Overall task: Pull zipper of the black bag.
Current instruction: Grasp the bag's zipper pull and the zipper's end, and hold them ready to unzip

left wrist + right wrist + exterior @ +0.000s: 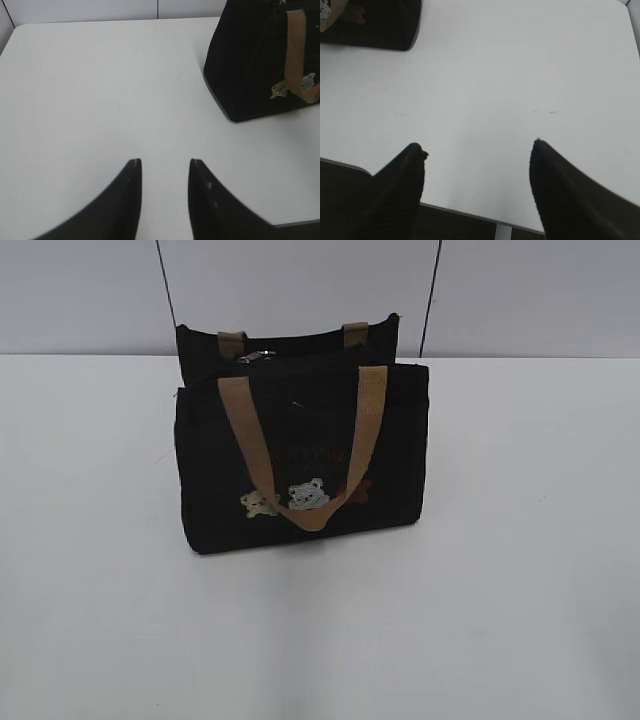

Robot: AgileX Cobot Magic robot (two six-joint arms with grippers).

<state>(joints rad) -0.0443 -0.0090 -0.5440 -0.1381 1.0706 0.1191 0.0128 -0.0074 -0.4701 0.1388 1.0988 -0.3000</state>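
The black bag point(300, 455) stands upright on the white table point(520, 570), with tan handles and bear patches on its front. The small silver zipper point(256, 357) pull sits at the left end of the bag's top. Neither gripper shows in the exterior view. In the left wrist view my left gripper point(165, 162) is open and empty above the table, with the black bag point(250, 70) far off at the upper right. In the right wrist view my right gripper point(479, 146) is wide open and empty near the table's front edge; a corner of the black bag point(375, 25) lies at the upper left.
A pale wall with two dark vertical cables point(432, 290) stands behind the table. The table's front edge point(470, 212) runs just under the right gripper.
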